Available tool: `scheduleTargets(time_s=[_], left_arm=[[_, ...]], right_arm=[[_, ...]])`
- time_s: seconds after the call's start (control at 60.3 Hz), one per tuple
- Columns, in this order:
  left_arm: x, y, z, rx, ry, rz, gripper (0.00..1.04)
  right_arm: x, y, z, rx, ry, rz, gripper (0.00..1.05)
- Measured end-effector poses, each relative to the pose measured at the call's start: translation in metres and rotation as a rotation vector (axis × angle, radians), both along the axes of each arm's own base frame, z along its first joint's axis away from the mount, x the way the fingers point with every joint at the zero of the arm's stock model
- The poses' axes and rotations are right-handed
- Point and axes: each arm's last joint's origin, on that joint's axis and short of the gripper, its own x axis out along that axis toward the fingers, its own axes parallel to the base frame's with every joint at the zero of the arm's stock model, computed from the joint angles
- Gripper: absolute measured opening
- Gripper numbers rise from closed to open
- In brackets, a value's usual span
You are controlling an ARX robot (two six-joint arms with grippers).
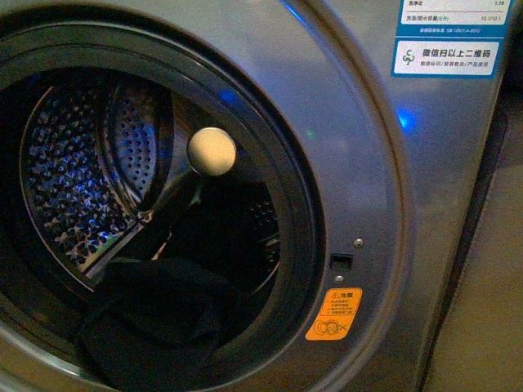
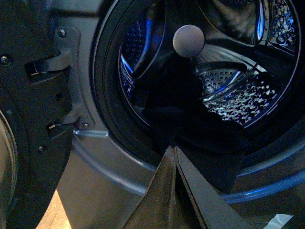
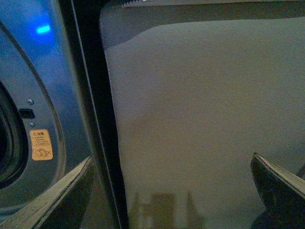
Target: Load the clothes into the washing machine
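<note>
Front view: the dark navy clothes [image 1: 151, 322] drape over the lower lip of the washing machine [image 1: 372, 204] port, partly inside the perforated drum [image 1: 78, 175]. My left gripper [image 2: 175, 151] has its jaws pressed together, holding nothing. My right gripper [image 3: 171, 188] is spread wide beside the machine.

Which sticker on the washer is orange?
The small warning sticker low beside the round door opening on the washing machine is orange. The label up top is blue and white.
</note>
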Motion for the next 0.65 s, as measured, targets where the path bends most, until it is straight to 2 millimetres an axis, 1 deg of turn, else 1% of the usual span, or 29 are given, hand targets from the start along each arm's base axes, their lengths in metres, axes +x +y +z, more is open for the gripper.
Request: scheduleTargets(time_s=[0.017, 0.149, 0.199, 0.232, 0.332, 0.414, 0.448, 0.497, 0.531, 0.58, 0.647], left_arm=[[0.0, 0.0, 0.0, 0.001, 0.0, 0.0, 0.07], [0.0, 0.0, 0.0, 0.001, 0.0, 0.0, 0.32], [0.0, 0.0, 0.0, 0.001, 0.0, 0.0, 0.39], [0.0, 0.0, 0.0, 0.001, 0.0, 0.0, 0.46], [0.0, 0.0, 0.0, 0.001, 0.0, 0.0, 0.62], [0.0, 0.0, 0.0, 0.001, 0.0, 0.0, 0.8], [0.0, 0.0, 0.0, 0.001, 0.0, 0.0, 0.89], [0.0, 0.0, 0.0, 0.001, 0.0, 0.0, 0.98], [0.0, 0.0, 0.0, 0.003, 0.0, 0.0, 1.0], [0.0, 0.0, 0.0, 0.003, 0.0, 0.0, 0.98], [0.0, 0.0, 0.0, 0.003, 0.0, 0.0, 0.98]], right_arm=[[0.0, 0.0, 0.0, 0.0, 0.0, 0.0, 0.97], [0.0, 0.0, 0.0001, 0.0, 0.0, 0.0, 0.97], [0.0, 0.0, 0.0, 0.0, 0.0, 0.0, 0.97], [0.0, 0.0, 0.0, 0.0, 0.0, 0.0, 0.97], [0.0, 0.0, 0.0001, 0.0, 0.0, 0.0, 0.97], [0.0, 0.0, 0.0, 0.0, 0.0, 0.0, 0.97], [0.0, 0.0, 0.0, 0.0, 0.0, 0.0, 0.97], [0.0, 0.0, 0.0, 0.0, 0.0, 0.0, 0.97], [0.0, 0.0, 0.0, 0.0, 0.0, 0.0, 0.97], [0.0, 0.0, 0.0, 0.0, 0.0, 0.0, 0.97], [0.0, 0.0, 0.0, 0.0, 0.0, 0.0, 0.97]])
